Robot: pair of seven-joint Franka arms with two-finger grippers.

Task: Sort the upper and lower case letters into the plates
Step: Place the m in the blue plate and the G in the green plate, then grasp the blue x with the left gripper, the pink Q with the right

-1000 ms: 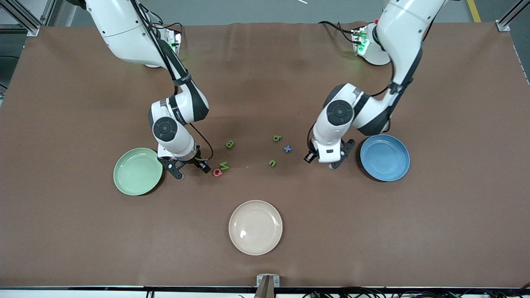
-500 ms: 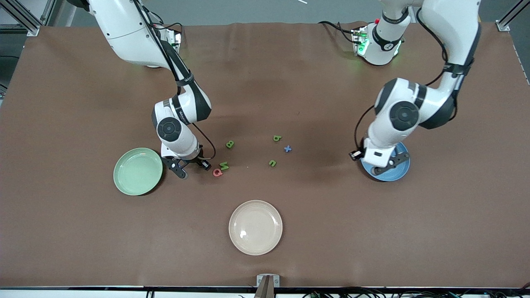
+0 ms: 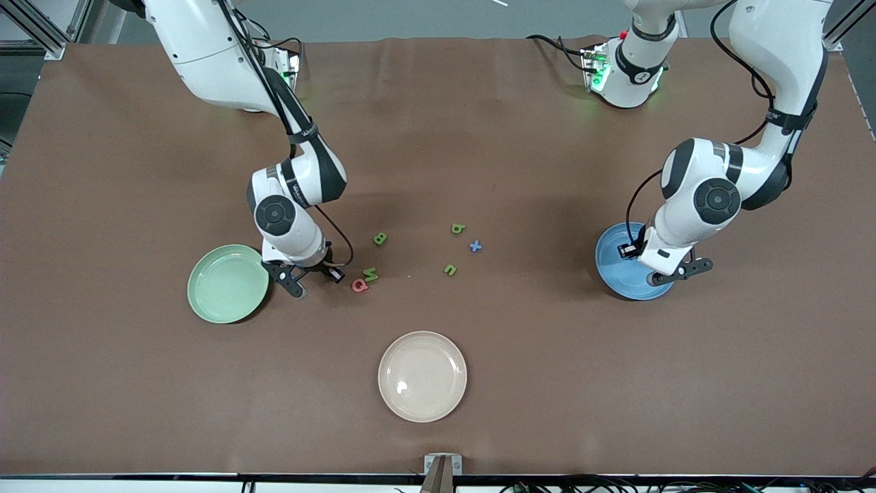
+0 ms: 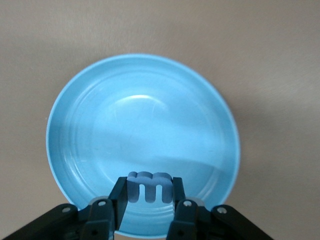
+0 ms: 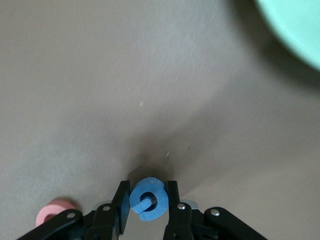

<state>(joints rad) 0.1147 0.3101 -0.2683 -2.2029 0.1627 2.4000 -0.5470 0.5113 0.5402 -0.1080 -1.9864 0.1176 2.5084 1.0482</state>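
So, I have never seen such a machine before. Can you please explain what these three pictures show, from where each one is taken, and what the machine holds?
These are two robot arms at a brown table, each ending in a two-finger gripper. The big picture looks down from a high camera facing the robots. The two small pictures come from cameras on the wrists.

The left gripper is over the blue plate and is shut on a small blue letter m. The right gripper, down at the table beside the green plate, has its fingers around a blue letter G.

On the table lie more small letters: a red Q, a green N, a green B, a green b, a blue x and a green u. A cream plate sits nearest the front camera.
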